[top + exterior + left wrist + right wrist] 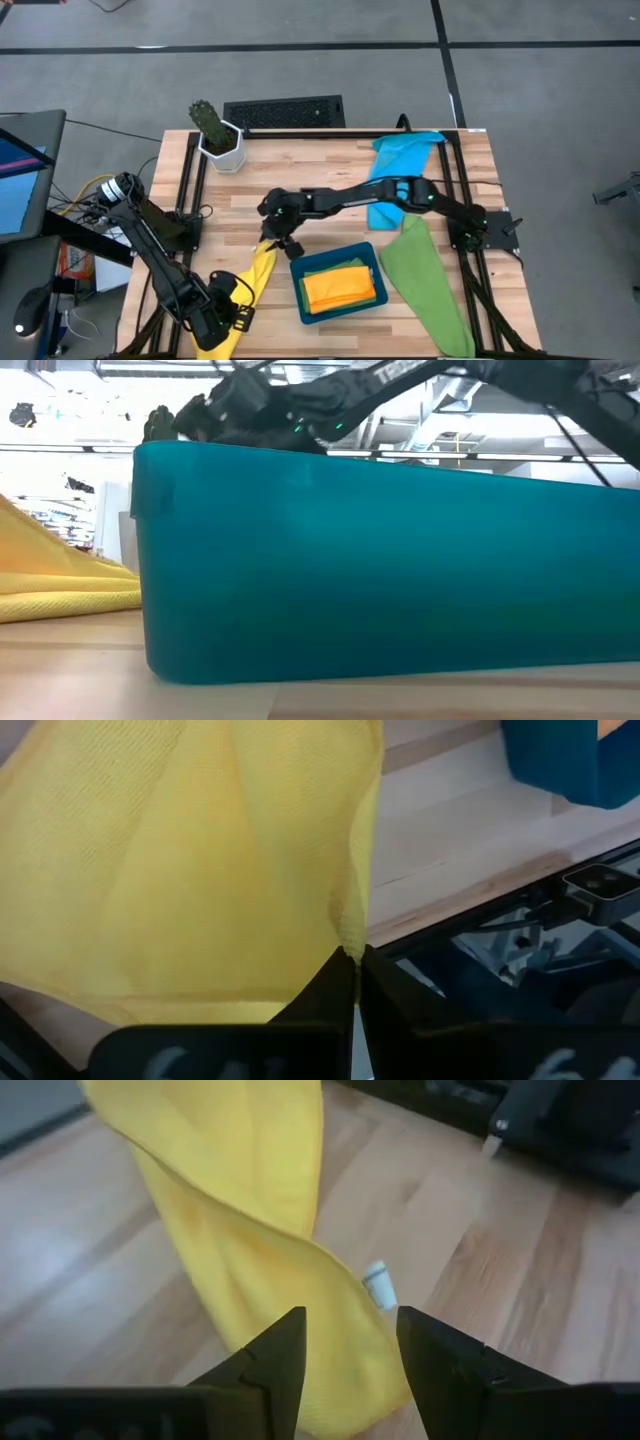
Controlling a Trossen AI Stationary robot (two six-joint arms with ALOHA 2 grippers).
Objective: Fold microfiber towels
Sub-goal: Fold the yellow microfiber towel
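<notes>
Between the two grippers: one soft yellow microfiber towel (255, 280), stretched in a twisted band across the pale wooden slatted surface (330, 165).

Left gripper (222, 318): at the near edge of the surface, fingers (330, 995) closed tight on one corner of the yellow towel, cloth fanning away from the fingertips.

Right gripper (281, 246): over the far end of the same towel, fingers (275, 1355) parted and holding nothing; cloth lies just ahead of and below them, its white label (377, 1285) showing beside the fold.

Just beside the right fingers: rigid dark teal rectangular tray (368, 251), holding a folded orange towel (343, 288) on a folded green one (335, 266) (two items apparently done).

Well to the right of the right fingers: bright sky-blue towel (405, 152) under that arm and a second green towel (430, 285) in front of the arm, both unfolded.

Step in hand, by judgement: the yellow towel's first fold, one end pinned, the other free.

Next move calls for: the right fingers to close on a free corner, then both ends to draw the twisted cloth out flat.
</notes>
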